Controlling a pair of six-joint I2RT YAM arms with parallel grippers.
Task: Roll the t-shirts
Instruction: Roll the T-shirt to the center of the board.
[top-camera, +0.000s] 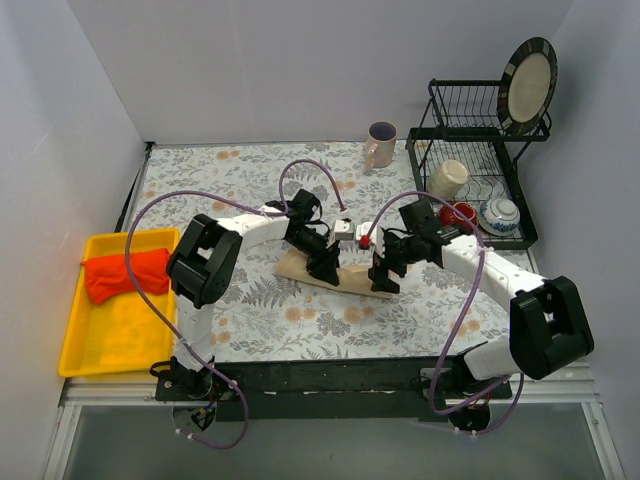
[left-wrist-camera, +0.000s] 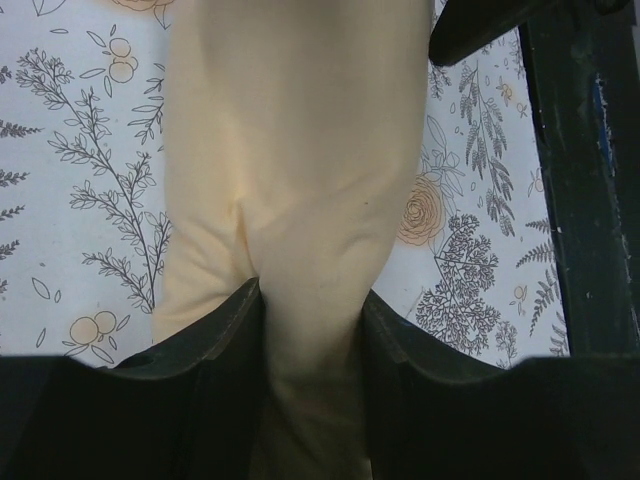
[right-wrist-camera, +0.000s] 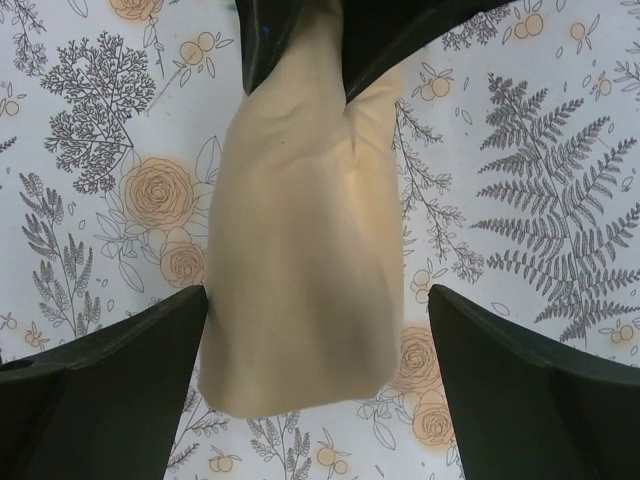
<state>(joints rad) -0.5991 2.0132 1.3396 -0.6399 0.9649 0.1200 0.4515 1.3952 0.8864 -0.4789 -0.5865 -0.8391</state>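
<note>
**Top external: left gripper (top-camera: 325, 265) pinches the shirt (top-camera: 298, 264), right gripper (top-camera: 383, 278) stands released**

The shirt lies mid-table as a narrow beige bundle, running from the left arm's side down toward the right arm's side. The table (top-camera: 250, 180) has a floral cover. Both grippers are down at the bundle, the left near its middle and the right at its right end.

In the left wrist view the left gripper (left-wrist-camera: 310, 300) is clenched on the shirt (left-wrist-camera: 300, 150). The cloth gathers into a tight neck between the two fingers (left-wrist-camera: 215, 350) and widens beyond them, flat on the table.

In the right wrist view the right gripper (right-wrist-camera: 318, 295) is spread wide. Its fingers (right-wrist-camera: 120, 370) stand either side of the shirt (right-wrist-camera: 300, 250), and neither grips the cloth. At the top of that view the left gripper's fingers (right-wrist-camera: 265, 40) nip the bundle near its middle.

A yellow tray (top-camera: 100, 345) sits at the table's left edge with a red cloth (top-camera: 125, 272) in it. A dish rack (top-camera: 470, 130) stands at the far right, and a mug (top-camera: 381, 143) is on the table just left of it.
</note>
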